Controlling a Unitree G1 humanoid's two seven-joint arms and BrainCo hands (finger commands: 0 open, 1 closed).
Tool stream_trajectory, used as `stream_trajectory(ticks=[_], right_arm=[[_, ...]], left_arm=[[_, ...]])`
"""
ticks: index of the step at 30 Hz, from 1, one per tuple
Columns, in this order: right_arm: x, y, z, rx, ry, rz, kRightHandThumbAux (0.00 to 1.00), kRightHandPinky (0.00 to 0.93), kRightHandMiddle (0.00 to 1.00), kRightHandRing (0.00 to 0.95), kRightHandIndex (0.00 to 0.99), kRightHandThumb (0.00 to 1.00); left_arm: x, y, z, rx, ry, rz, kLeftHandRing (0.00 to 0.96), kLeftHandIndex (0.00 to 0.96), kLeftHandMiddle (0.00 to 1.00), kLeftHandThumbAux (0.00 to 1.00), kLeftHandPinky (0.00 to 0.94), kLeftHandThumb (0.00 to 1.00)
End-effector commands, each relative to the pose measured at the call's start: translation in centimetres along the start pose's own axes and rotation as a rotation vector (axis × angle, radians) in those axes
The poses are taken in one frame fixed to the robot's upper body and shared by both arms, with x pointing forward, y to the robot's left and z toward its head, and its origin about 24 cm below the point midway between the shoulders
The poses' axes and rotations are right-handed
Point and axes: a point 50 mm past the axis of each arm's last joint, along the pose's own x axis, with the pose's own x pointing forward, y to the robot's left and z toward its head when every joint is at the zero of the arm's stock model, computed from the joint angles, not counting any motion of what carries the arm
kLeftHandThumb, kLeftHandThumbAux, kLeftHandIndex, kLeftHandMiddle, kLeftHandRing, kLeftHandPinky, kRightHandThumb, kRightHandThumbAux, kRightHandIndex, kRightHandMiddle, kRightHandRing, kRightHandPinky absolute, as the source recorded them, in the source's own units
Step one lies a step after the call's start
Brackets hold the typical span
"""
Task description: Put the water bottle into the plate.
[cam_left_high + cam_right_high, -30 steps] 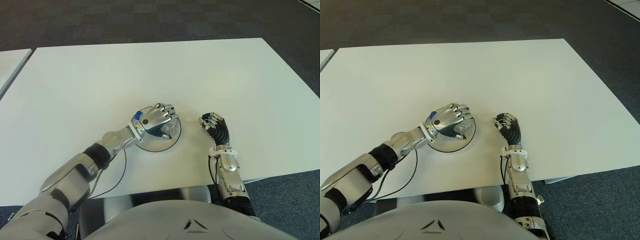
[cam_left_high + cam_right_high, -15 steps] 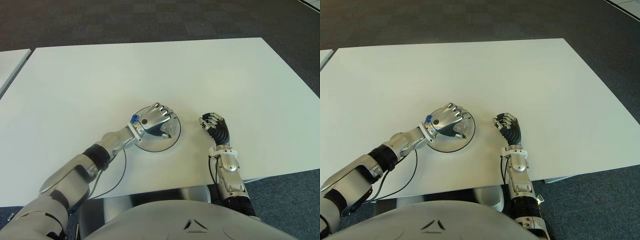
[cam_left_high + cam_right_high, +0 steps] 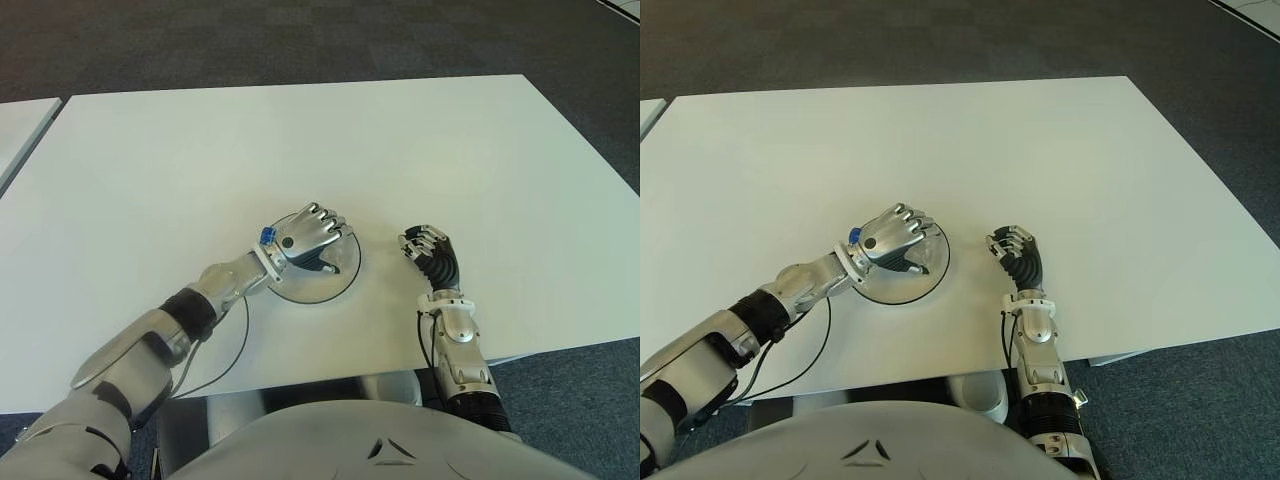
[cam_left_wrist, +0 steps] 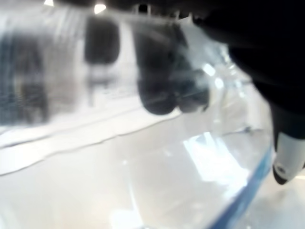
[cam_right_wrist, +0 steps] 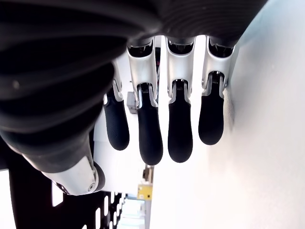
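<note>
The right hand [image 3: 428, 250] shows near the front edge of the white table [image 3: 300, 140], right of centre, palm side turned inward. Its own wrist view shows the fingers [image 5: 150, 138] curled loosely with nothing between them and the thumb; the hand holds no object.

Just left of it, a little farther from the front edge and near the table's middle, sits the round plate [image 3: 340, 285], grey-rimmed with a pale centre. The left hand [image 3: 306, 237] is directly over the plate, knuckles up, its forearm reaching in from the front left corner. The fingers are closed around the water bottle [image 4: 143, 157], a clear plastic item that fills the left wrist view, with dark fingertips [image 4: 155, 95] pressed against its far side. In the eye views the bottle is almost wholly hidden under the hand; only a small blue piece, apparently its cap [image 3: 267, 237], shows at the wrist side of the hand, over the plate's left rim. Whether the bottle touches the plate surface cannot be determined.

Beyond the plate the table surface runs bare to its far edge, with dark carpet [image 3: 300, 40] behind
</note>
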Motion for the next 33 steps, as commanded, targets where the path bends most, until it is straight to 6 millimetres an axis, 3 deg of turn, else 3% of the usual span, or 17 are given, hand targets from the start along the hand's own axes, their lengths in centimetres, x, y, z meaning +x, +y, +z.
stream_trajectory(ticks=[1, 15, 21, 23, 24, 27, 29, 33], right_arm=[[0.0, 0.0, -0.4, 0.005, 0.027, 0.000, 0.731, 0.521, 0.532, 0.532, 0.429, 0.703], [0.1, 0.1, -0.2, 0.001, 0.016, 0.006, 0.731, 0.517, 0.529, 0.525, 0.429, 0.701], [0.1, 0.1, -0.2, 0.002, 0.016, 0.008, 0.731, 0.509, 0.519, 0.517, 0.429, 0.701], [0.1, 0.1, -0.2, 0.002, 0.016, 0.008, 0.731, 0.513, 0.519, 0.518, 0.428, 0.701], [0.1, 0.1, -0.2, 0.003, 0.016, 0.008, 0.731, 0.515, 0.520, 0.519, 0.428, 0.702], [0.1, 0.2, -0.2, 0.003, 0.015, 0.007, 0.731, 0.514, 0.521, 0.519, 0.428, 0.702], [0.1, 0.2, -0.1, 0.004, 0.014, 0.008, 0.731, 0.517, 0.523, 0.521, 0.429, 0.702], [0.1, 0.2, -0.1, 0.007, 0.010, 0.009, 0.730, 0.520, 0.526, 0.523, 0.429, 0.703]], left_arm=[[-0.1, 0.7, -0.7, 0.015, 0.007, -0.011, 0.875, 0.401, 0.555, 0.668, 0.897, 0.850], [0.1, 1.7, -0.8, 0.024, 0.028, 0.057, 0.877, 0.403, 0.555, 0.667, 0.888, 0.852], [0.4, 2.3, -1.0, 0.007, 0.051, 0.095, 0.810, 0.438, 0.587, 0.654, 0.799, 0.860], [0.4, 2.3, -1.0, 0.003, 0.054, 0.082, 0.658, 0.442, 0.525, 0.658, 0.658, 0.851], [0.4, 2.3, -1.0, 0.003, 0.054, 0.077, 0.530, 0.435, 0.450, 0.670, 0.543, 0.800], [0.3, 2.3, -1.2, 0.020, 0.047, 0.049, 0.309, 0.288, 0.297, 0.521, 0.324, 0.592], [0.2, 2.4, -1.3, 0.031, 0.050, 0.027, 0.159, 0.169, 0.175, 0.516, 0.165, 0.420], [0.0, 2.5, -1.4, 0.046, 0.065, 0.006, 0.033, 0.037, 0.036, 0.486, 0.034, 0.280]])
